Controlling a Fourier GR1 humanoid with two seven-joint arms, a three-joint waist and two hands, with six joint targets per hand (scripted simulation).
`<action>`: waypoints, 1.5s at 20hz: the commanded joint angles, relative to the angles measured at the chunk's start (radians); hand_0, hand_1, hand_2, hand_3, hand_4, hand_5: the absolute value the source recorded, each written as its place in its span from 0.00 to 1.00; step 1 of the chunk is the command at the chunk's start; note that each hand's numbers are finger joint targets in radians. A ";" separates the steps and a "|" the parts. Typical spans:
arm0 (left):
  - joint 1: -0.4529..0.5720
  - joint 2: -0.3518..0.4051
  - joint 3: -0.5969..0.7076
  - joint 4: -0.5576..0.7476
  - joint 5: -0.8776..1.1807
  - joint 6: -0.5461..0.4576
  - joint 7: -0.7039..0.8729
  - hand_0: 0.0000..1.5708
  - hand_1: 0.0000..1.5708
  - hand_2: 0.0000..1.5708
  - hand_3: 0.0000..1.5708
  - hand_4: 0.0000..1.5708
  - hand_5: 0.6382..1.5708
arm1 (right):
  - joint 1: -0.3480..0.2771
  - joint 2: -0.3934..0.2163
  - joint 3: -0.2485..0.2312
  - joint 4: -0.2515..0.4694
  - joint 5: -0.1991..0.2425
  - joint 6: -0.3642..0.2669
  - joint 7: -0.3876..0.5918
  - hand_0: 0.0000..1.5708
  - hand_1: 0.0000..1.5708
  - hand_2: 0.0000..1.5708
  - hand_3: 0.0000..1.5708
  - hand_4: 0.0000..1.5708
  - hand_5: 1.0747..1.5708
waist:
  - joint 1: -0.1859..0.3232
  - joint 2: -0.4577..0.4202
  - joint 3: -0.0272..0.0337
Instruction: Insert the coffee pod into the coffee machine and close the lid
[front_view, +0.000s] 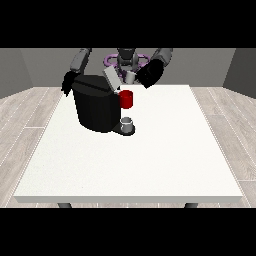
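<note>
The black coffee machine (95, 107) stands on the left half of the white table (150, 160). Its grey lid (111, 78) is tilted up and open, and a red part (126, 99) sticks out at its front. A small grey cup (127, 123) sits on the machine's base. The light grey coffee pod (130, 77) hangs above and just behind the red part, held at the tip of the hand at the view's right (149, 75). The hand at the view's left (68, 82) is low behind the machine's far left corner and partly hidden by it.
The table's near edge (125, 199) lies far from the machine, with bare white surface stretching over the front and right of the table. Wooden floor surrounds the table.
</note>
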 joint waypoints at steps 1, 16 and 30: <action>-0.057 0.121 0.077 0.062 0.023 -0.013 -0.036 0.93 0.93 0.93 0.87 0.42 1.00 | -0.013 -0.011 0.023 -0.065 -0.015 0.055 0.007 0.00 0.00 0.00 0.00 0.09 1.00 | -0.067 0.073 -0.0006; -0.194 0.098 0.111 0.106 0.057 0.054 0.018 0.94 0.94 0.95 0.88 0.40 1.00 | -0.089 -0.034 0.036 0.017 0.005 0.118 -0.063 0.00 0.00 0.00 0.00 0.18 1.00 | -0.070 0.162 0.0000; -0.265 0.213 0.122 0.163 0.022 0.062 -0.029 0.89 0.89 0.92 0.87 0.38 1.00 | -0.210 -0.027 0.034 0.011 0.008 0.079 0.026 0.00 0.00 0.00 0.00 0.17 1.00 | -0.115 0.248 -0.0005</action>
